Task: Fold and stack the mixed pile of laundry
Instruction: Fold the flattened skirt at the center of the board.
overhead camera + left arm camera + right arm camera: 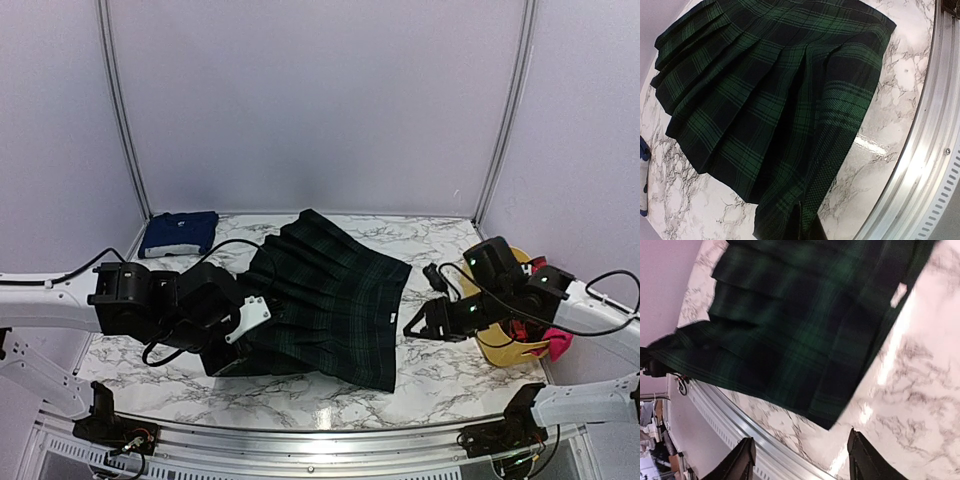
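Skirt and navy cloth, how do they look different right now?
The skirt is green-and-navy plaid with pleats; the navy cloth is plain. The skirt lies spread over the middle of the table; the navy cloth sits folded at its far left corner. The skirt covers much more surface than the navy cloth. Both rest on the marble.

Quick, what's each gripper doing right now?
Left gripper: closed, apparently pinching the plaid skirt at its edge.
Right gripper: open, fingers empty.
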### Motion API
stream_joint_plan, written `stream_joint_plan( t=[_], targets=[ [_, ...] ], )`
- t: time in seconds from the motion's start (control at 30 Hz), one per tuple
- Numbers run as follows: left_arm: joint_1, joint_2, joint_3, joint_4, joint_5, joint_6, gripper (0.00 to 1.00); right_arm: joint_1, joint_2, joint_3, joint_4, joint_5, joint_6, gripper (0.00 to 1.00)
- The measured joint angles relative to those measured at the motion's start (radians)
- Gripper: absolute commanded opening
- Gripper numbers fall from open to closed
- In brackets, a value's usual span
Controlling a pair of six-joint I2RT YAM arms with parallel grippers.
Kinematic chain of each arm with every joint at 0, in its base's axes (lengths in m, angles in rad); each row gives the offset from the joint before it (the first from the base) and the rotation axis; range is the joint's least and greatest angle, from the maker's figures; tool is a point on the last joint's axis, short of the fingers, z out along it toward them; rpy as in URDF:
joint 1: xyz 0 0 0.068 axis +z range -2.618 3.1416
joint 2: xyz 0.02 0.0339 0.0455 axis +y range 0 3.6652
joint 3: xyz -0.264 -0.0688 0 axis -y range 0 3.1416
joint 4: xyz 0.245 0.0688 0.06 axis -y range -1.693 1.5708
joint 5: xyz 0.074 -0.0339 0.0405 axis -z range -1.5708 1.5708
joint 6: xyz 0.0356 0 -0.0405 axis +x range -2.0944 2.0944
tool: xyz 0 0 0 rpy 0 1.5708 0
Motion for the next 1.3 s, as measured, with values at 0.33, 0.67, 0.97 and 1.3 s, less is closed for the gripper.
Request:
stream_joint_plan(
  t=[0.33, 0.67, 0.97, 1.3],
  targets=[
    [0.180, 0.028, 0.031, -0.016, 0.081, 0.078, 0.00, 0.313, 0.137, 0.121, 0.121, 0.232, -0.250, 0.64],
    [0.325, 0.222, 0.137, 0.012, 0.277, 0.109, 0.00, 0.631, 0.344, 0.090, 0.217, 0.629, -0.285, 0.88],
    [0.429, 0.289, 0.158, 0.019, 0.393, 0.109, 0.00, 0.771, 0.595, 0.150, 0.222, 0.927, -0.236, 0.90],
    [0.510, 0.289, 0.174, 0.026, 0.463, 0.110, 0.00, 0.774, 0.727, 0.200, 0.077, 1.126, -0.139, 0.37]
  ],
)
